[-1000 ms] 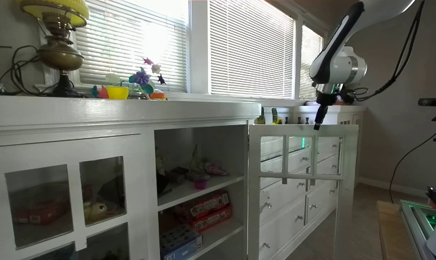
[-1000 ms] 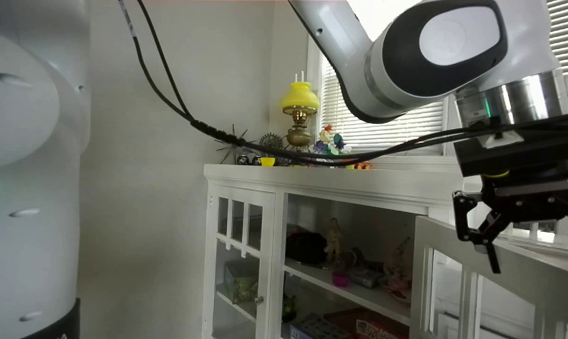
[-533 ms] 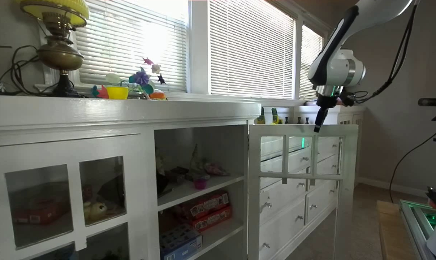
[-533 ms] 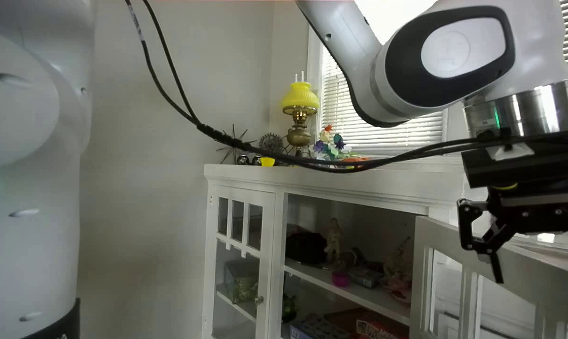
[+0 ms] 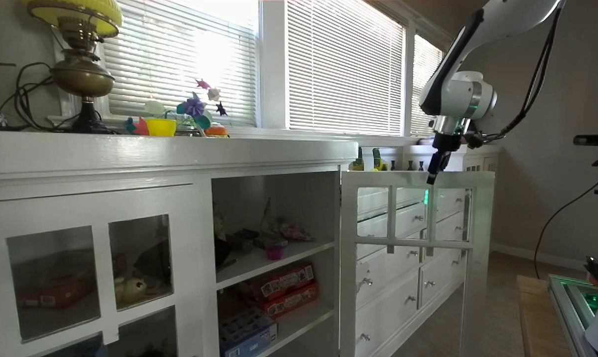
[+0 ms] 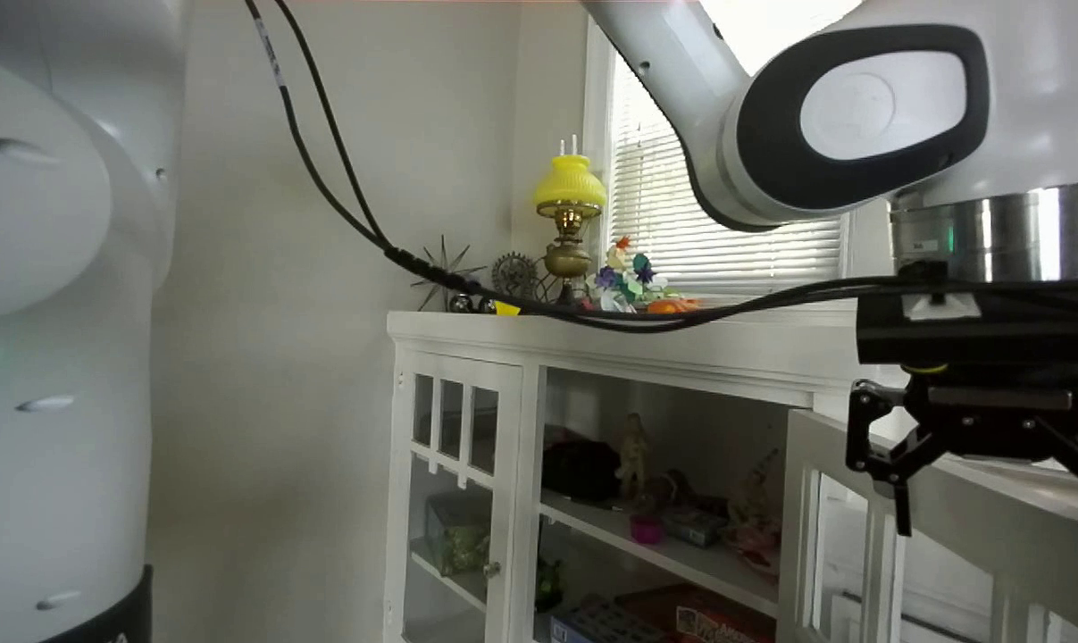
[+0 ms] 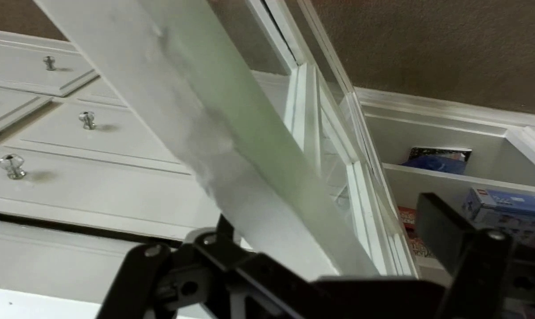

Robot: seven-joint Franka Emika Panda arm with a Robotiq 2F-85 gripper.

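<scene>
The black gripper [image 7: 327, 217] hangs at the top rail of the white glass-paned door [image 5: 407, 242], which stands wide open on the cabinet [image 5: 279, 148]; its jaws are spread well apart, and in the wrist view the door's top edge runs between them; one finger [image 7: 442, 235] is on the door's shelf side, the other on its drawer side; whether either one touches it I cannot tell from here. Above the door the white arm [image 5: 512, 22] bends down, the gripper pointing floorward at its end; a black cable [image 6: 413, 263] sags alongside in both exterior views. On the door's drawer side, partly seen through its panes, are white drawers [image 7: 116, 188] with clear knobs [image 7: 11, 166]; on its shelf side, past the edge where it joins the cabinet, a shelf [image 5: 303, 256] holds a pink cup [image 5: 274, 253] and, farther from the door, a pale figurine [image 6: 632, 455]; one level lower, two red boxes [image 5: 294, 300] lie stacked near the door, a blue box [image 5: 249, 337] beside them. Well apart from the door, up on the cabinet top, stand a yellow-shaded lamp [image 6: 571, 183], a yellow cup [image 5: 161, 127] and bright flower shapes [image 5: 193, 106]; window blinds [image 5: 346, 69] hang higher than the door.
</scene>
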